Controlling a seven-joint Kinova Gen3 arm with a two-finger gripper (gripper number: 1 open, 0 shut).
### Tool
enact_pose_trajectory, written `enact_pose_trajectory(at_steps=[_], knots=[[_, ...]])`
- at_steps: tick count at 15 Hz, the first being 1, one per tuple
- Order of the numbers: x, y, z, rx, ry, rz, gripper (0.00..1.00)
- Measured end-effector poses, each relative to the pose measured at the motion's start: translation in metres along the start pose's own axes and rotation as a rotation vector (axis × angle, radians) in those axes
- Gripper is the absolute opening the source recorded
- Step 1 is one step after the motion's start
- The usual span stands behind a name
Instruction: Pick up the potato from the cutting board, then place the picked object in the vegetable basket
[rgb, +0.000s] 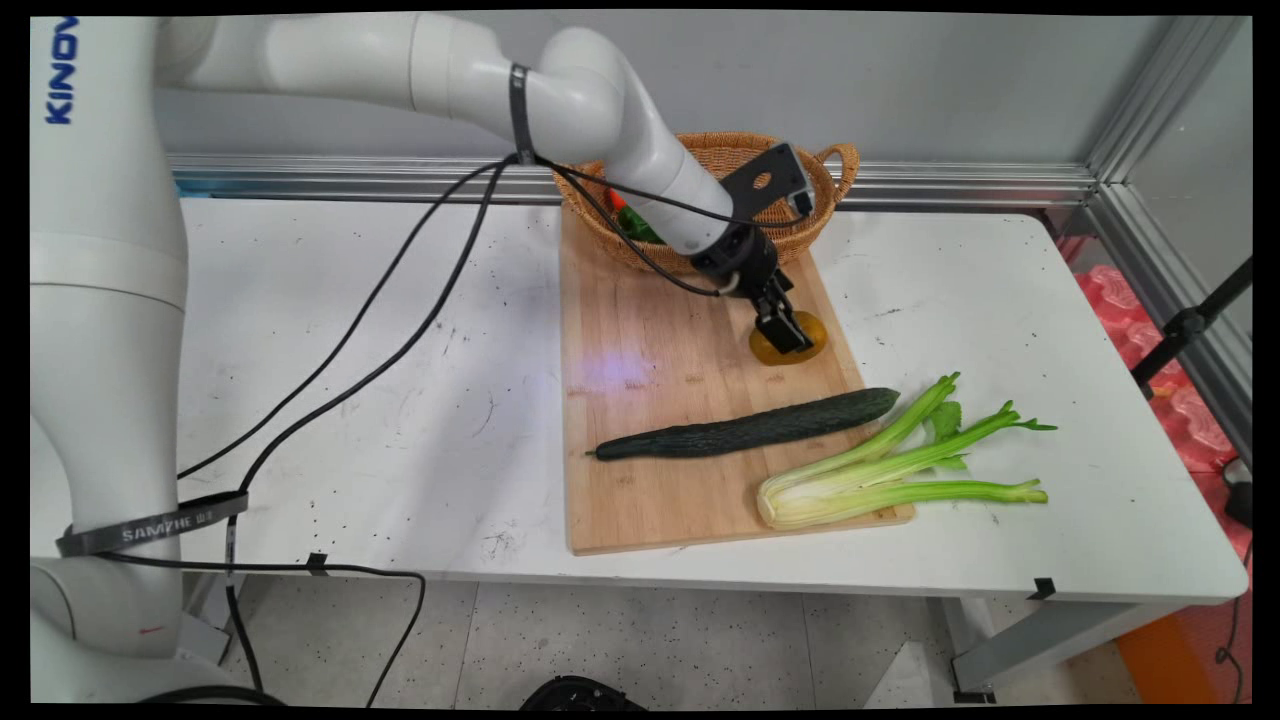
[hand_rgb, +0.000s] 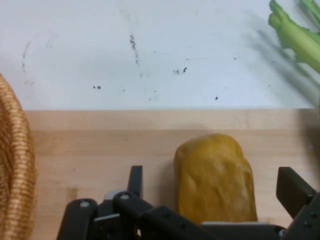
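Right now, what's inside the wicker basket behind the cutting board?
In the wicker basket only a bit of something red-orange and something green shows at its left side. The arm covers the rest of the inside, so I cannot tell what else is there.

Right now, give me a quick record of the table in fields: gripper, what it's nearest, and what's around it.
gripper: gripper open, fingers either side of the potato
nearest: yellow potato lying on the cutting board
beside: cucumber across the board; celery on the board's right corner, stalks over the table
behind: wicker basket at the board's far end, holding vegetables
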Motion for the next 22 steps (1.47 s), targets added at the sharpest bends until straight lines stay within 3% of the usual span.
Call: enact_pose_trajectory(at_steps=[6, 7, 13, 22], knots=[[-0.007, 0.0, 0.021, -0.002, -0.002, -0.013, 1.0], [-0.008, 0.0, 0.023, -0.003, -0.004, -0.016, 0.0], [-0.007, -0.001, 0.024, -0.013, -0.005, -0.039, 0.0], [0.035, -0.03, -0.018, 0.002, 0.069, 0.0, 0.0]])
